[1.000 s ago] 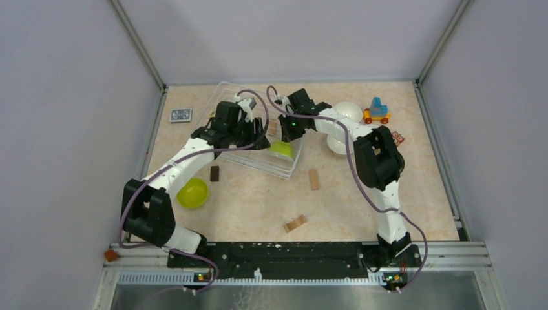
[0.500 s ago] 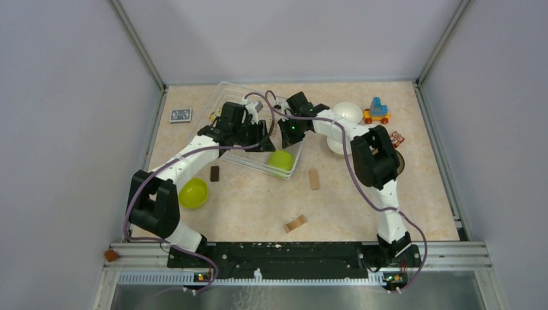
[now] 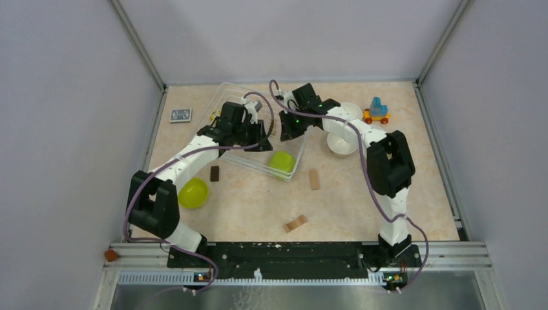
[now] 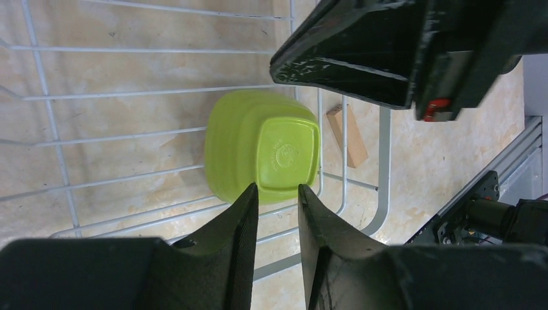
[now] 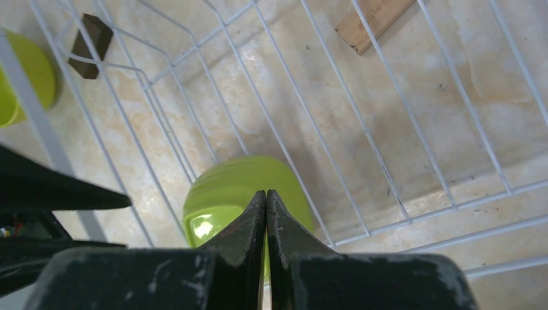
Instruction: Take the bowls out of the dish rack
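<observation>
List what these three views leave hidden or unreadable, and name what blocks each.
- Top view: middle of the dish rack, covered by the left arm and right arm.
- Top view: white bowl, partly under the right arm.
- Top view: card, too small to read.
- Left wrist view: lime green bowl shows its underside, so its inside is hidden.

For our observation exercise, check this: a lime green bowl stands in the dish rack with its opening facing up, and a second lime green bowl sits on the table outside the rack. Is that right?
Not quite. The lime green bowl in the dish rack lies upside down, flat base facing up, as the left wrist view shows. The second lime green bowl does sit on the table outside the rack.
</observation>
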Controlling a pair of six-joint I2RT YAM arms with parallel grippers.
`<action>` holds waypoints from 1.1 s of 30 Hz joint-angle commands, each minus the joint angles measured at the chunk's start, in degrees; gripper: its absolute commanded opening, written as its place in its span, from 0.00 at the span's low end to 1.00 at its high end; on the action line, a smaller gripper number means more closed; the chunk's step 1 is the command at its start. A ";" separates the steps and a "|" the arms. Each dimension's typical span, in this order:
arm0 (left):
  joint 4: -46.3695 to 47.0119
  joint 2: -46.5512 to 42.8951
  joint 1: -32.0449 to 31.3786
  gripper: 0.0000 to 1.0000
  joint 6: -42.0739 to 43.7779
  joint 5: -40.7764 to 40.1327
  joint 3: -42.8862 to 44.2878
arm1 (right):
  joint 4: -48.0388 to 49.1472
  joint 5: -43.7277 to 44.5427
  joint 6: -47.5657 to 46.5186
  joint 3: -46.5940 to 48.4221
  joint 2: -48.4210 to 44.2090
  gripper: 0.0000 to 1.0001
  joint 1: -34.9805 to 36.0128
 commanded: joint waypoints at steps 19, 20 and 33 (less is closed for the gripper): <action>1.76 -1.85 -0.20 0.36 0.63 0.12 0.90 | -10.36 -8.67 -3.51 10.05 8.18 0.00 1.07; 1.83 -1.63 -0.20 0.38 0.58 0.48 0.91 | -10.21 -8.23 -3.30 10.28 8.56 0.00 1.02; 1.82 1.84 -0.20 0.48 1.35 1.58 2.72 | -4.31 -7.67 -1.30 5.59 0.98 0.10 -0.61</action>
